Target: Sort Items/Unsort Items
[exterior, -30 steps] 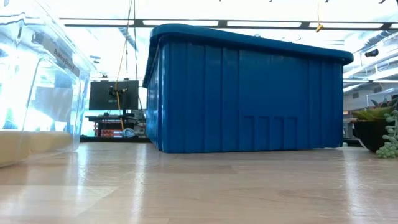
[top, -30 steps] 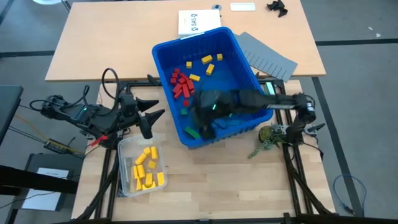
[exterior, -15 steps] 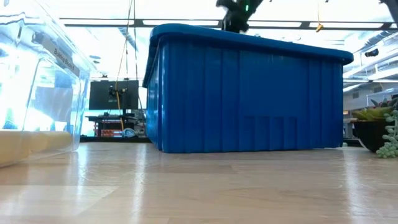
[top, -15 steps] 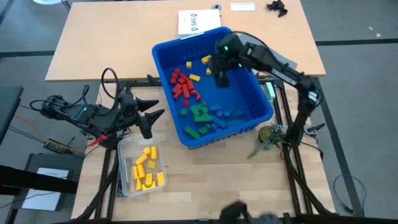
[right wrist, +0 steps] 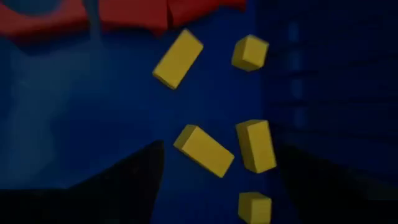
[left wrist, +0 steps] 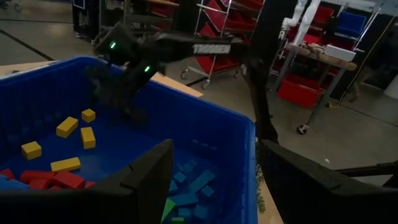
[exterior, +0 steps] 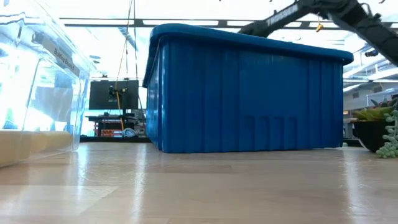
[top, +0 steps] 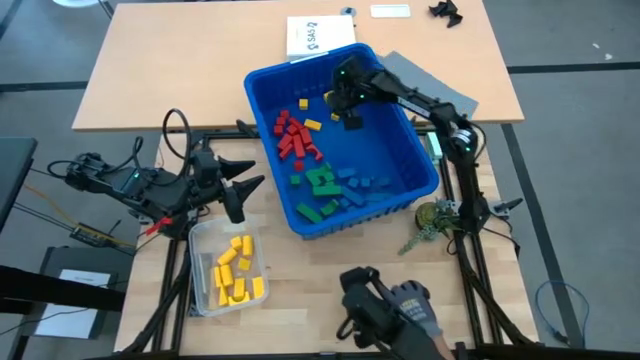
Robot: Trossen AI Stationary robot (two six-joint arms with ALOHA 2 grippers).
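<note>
The big blue bin (top: pixel 420 175) holds the items sorted by colour: red blocks (top: pixel 292 135), yellow blocks (top: pixel 313 125), green ones (top: pixel 320 182) and blue ones (top: pixel 365 185). My right gripper (top: pixel 343 110) hangs open inside the far part of the bin, just above loose yellow blocks (right wrist: pixel 204 150); nothing is between its fingers. My left gripper (top: pixel 248 180) waits open to the left of the bin, over the table's left part, above the far end of a clear tub (top: pixel 200 290) that holds more yellow blocks (top: pixel 235 270).
Grey slotted divider sheets (top: pixel 430 85) lean at the bin's far right corner. A white sheet (top: pixel 320 35) lies beyond the bin. A small plant (top: pixel 430 225) stands by the right arm's base. A person's gloved hand (top: pixel 390 305) reaches in at the table's near edge.
My right gripper has swung from the bin's near side, over the green and blue blocks, to its far side over the yellow ones, and has sunk below the rim. It has stayed open. A gloved hand has come in at the near edge.
</note>
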